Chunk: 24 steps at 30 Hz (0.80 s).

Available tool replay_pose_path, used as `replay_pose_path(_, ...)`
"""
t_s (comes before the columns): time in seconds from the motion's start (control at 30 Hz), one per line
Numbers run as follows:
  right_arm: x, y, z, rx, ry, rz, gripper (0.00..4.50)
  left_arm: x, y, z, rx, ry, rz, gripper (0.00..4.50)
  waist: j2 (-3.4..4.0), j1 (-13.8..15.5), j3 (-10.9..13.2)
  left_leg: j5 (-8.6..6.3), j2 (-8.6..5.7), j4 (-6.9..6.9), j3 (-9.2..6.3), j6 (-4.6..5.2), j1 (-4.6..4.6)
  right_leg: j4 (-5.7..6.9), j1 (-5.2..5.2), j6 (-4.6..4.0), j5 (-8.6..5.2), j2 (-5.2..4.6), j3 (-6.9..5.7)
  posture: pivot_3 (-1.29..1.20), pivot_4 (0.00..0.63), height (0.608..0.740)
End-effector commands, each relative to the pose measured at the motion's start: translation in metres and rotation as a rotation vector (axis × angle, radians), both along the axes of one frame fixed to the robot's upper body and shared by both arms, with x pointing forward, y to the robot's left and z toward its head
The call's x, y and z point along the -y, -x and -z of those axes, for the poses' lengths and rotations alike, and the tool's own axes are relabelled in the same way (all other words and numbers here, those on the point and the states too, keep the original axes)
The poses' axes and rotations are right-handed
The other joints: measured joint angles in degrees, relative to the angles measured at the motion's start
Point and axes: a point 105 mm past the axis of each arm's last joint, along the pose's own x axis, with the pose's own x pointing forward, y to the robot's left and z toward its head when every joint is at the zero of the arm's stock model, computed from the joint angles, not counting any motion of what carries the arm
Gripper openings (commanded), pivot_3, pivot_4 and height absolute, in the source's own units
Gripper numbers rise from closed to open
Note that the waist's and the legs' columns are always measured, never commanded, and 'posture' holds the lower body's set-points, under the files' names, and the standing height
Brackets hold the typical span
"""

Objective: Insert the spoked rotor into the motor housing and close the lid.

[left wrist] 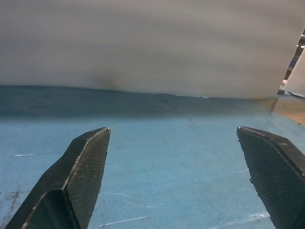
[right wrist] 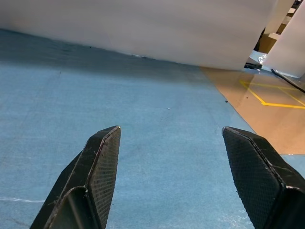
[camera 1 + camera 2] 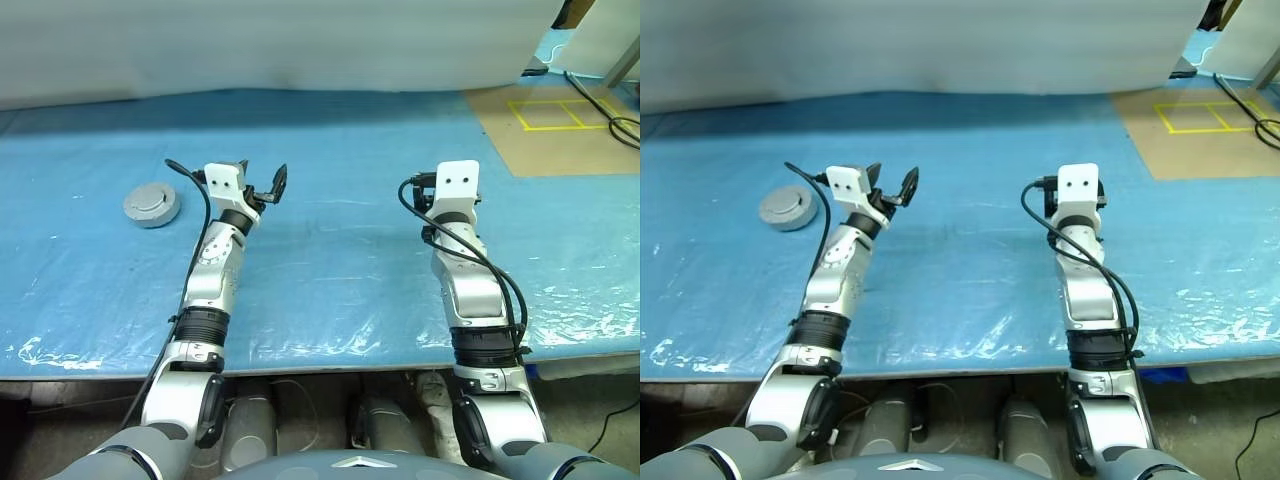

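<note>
On blue sheet, round pale grey lid (image 3: 151, 204) with small hub

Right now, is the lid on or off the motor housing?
On, as far as it shows: the lid sits plain face up, small hub on top, atop a round grey body left of the left gripper. Whether it is fully seated, cannot tell.

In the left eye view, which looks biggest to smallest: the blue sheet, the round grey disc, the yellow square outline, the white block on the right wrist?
1. Blue sheet, by far.
2. Yellow square outline.
3. Round grey disc and white block look alike; the block is nearer the camera, so I won't rank them.
</note>
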Motion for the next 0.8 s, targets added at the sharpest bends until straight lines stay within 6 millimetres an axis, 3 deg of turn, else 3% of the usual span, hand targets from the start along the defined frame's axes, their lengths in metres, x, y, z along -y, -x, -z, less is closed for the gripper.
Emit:
replay_pose_path(0.03,0.0006,0.0036,-0.0178,0.068,0.013,0.006,3.57,0.0038,0.0002,-0.0140,0.048,-0.007,0.015,4.47,0.00,0.0,0.0,0.00,0.00,0.00,0.00,0.00,0.00,0.00,0.00,0.00,0.00,0.00,0.00,0.00,0.150,0.740)
replay_pose_path(0.8,0.0010,0.0003,-0.0213,0.071,0.026,0.001,3.57,0.0065,-0.0004,-0.0142,0.053,0.002,0.009,4.47,0.00,0.0,0.0,0.00,0.00,0.00,0.00,0.00,0.00,0.00,0.00,0.00,0.00,0.00,0.00,0.00,0.150,0.740)
